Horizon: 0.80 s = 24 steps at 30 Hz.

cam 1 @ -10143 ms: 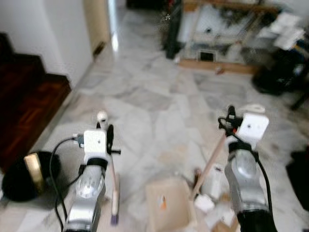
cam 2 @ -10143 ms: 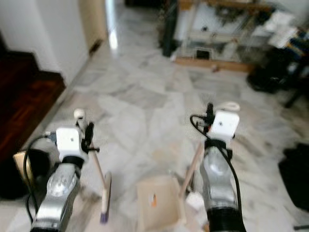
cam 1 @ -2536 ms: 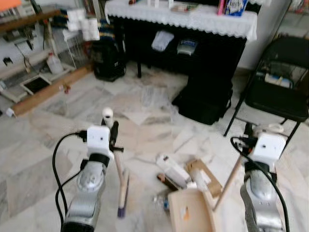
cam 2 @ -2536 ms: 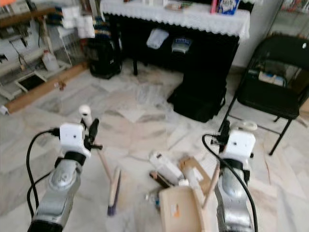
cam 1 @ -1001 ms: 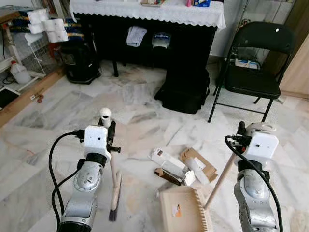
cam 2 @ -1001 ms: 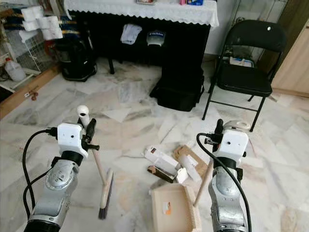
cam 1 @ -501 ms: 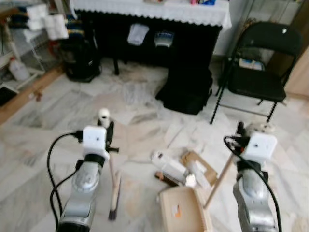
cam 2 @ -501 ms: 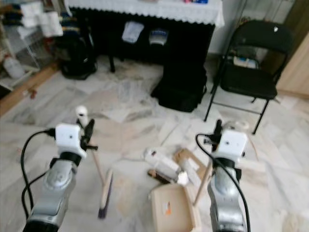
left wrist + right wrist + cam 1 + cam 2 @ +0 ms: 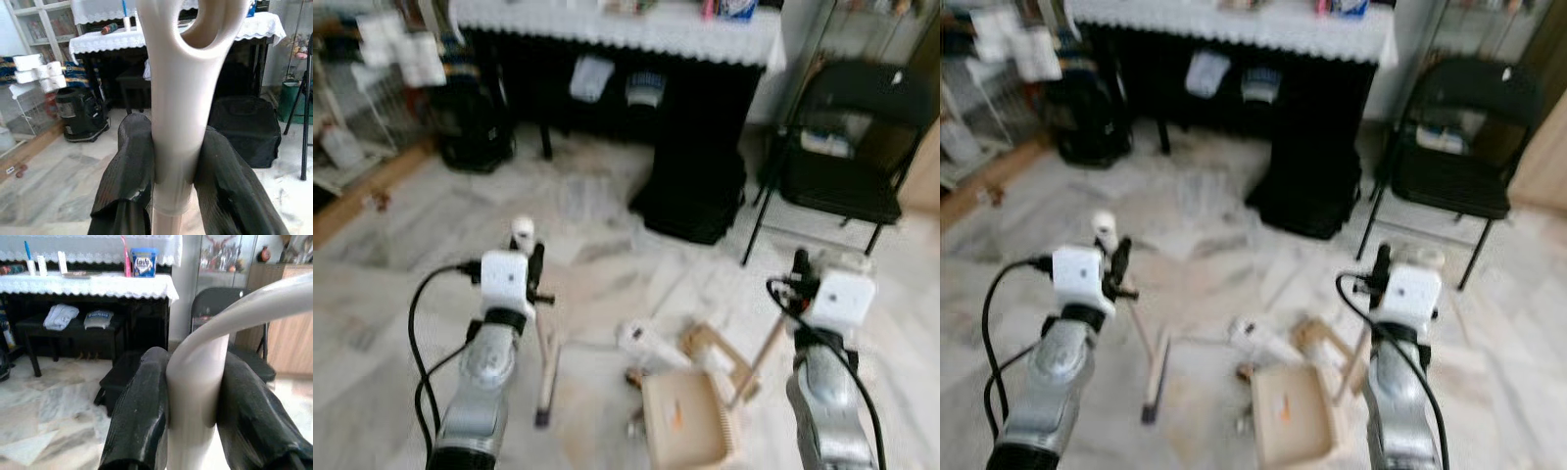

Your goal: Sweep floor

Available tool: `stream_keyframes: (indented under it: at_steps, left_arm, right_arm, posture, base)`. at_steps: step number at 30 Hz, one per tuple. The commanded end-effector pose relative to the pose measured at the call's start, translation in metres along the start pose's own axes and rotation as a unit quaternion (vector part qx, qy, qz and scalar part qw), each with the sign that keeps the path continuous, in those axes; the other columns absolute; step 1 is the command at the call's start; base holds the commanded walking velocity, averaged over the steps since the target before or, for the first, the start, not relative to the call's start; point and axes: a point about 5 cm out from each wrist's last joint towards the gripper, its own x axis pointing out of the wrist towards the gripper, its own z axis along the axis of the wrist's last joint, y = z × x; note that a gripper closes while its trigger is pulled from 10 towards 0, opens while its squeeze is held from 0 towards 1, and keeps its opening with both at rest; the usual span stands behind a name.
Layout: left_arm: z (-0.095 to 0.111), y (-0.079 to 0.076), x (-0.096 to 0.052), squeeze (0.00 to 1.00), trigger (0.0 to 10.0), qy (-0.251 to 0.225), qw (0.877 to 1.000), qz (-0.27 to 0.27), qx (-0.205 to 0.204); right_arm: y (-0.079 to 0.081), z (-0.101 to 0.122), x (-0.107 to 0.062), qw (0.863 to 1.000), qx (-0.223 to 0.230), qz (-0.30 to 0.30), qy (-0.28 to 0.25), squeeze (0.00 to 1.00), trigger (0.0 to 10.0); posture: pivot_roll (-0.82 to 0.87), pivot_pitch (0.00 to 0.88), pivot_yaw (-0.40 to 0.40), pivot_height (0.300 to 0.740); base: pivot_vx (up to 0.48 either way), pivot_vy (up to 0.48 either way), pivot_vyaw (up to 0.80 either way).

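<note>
The pale marble floor point(image 9: 431, 245) carries a beige dustpan point(image 9: 683, 421) and scattered cardboard scraps point(image 9: 705, 345). The broom head point(image 9: 544, 384) rests on it. A black bag point(image 9: 690, 196) and a folding chair point(image 9: 842, 157) stand farther off.

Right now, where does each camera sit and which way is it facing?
Head stereo pair, the two eye views: looks forward and down at the marble floor; both silver arms, the cream broom and the beige dustpan show.
Left wrist view: looks along the left gripper, shut on the broom's cream handle.
Right wrist view: looks along the right gripper, shut on the dustpan's handle.
Shared: the black folding chair.
</note>
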Motion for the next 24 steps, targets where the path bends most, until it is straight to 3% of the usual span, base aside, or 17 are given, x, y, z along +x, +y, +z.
stream_keyframes:
  at_steps: [1,14,24]
  left_arm:
    - [0.007,-0.001,0.002,0.0,10.0,-0.017,1.0,-0.001,0.002]
    - [0.007,-0.001,0.0,0.0,10.0,-0.017,1.0,-0.004,-0.002]
    - [0.009,-0.002,0.001,0.0,10.0,-0.022,1.0,-0.007,-0.005]
  right_arm:
    - [-0.004,0.0,-0.002,1.0,-0.007,-0.004,-0.005,0.0,10.0]
    - [-0.015,-0.013,-0.023,0.999,-0.026,-0.012,0.023,0.0,10.0]
    - [-0.034,-0.013,-0.033,0.993,-0.073,-0.086,0.021,0.0,10.0]
  posture:
    - [0.01,0.039,0.006,0.74]
    - [0.01,0.051,0.012,0.74]
    - [0.01,0.038,0.013,0.74]
  base:
    - [0.0,0.0,0.0]
    - [0.0,0.0,0.0]
    - [0.0,0.0,0.0]
